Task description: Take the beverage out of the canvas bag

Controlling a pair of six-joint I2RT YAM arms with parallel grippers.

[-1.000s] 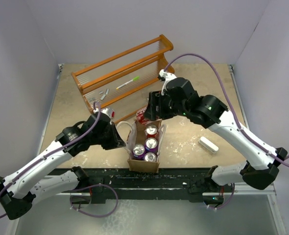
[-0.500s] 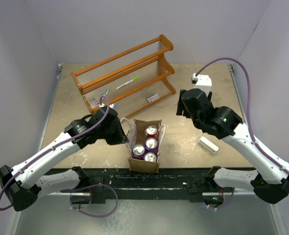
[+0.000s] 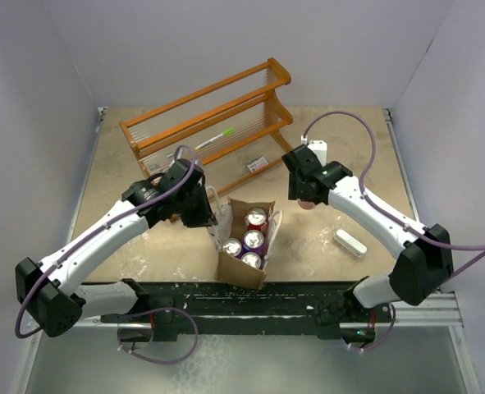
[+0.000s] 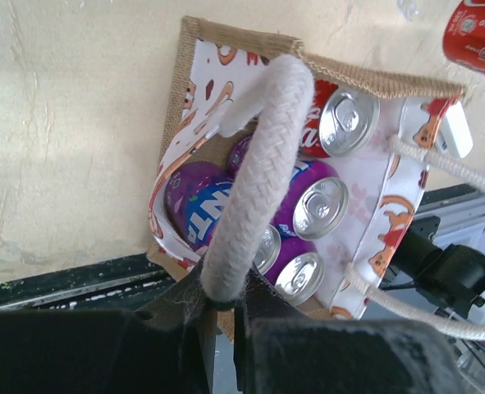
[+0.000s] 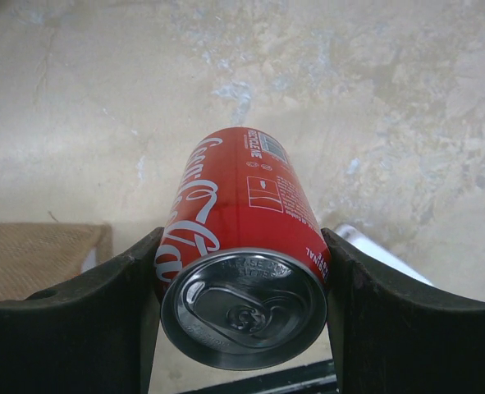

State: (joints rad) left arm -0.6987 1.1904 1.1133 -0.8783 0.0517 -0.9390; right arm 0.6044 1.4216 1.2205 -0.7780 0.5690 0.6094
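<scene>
The canvas bag (image 3: 240, 269) stands near the table's front edge, tan with pale printed panels. It holds one red can (image 3: 257, 217) and purple cans (image 3: 253, 239). My left gripper (image 3: 216, 215) is shut on the bag's white rope handle (image 4: 258, 180) at the bag's left side, and the pinch point shows in the left wrist view (image 4: 221, 302). My right gripper (image 3: 308, 197) is right of the bag, above the table. It is shut on a red cola can (image 5: 242, 222), held by its sides with the top facing the camera. That can also shows in the left wrist view (image 4: 476, 37).
A wooden two-tier rack (image 3: 209, 123) stands at the back with a green-tipped pen (image 3: 215, 138) on it. A small card (image 3: 258, 164) lies by its foot. A white oblong object (image 3: 350, 242) lies right of the bag. The bag's tan corner (image 5: 37, 258) shows in the right wrist view.
My right arm has carried the red cola can away from the bag's far end to the right and lowered it. My left gripper has moved toward the back with the handle, shifting the bag.
</scene>
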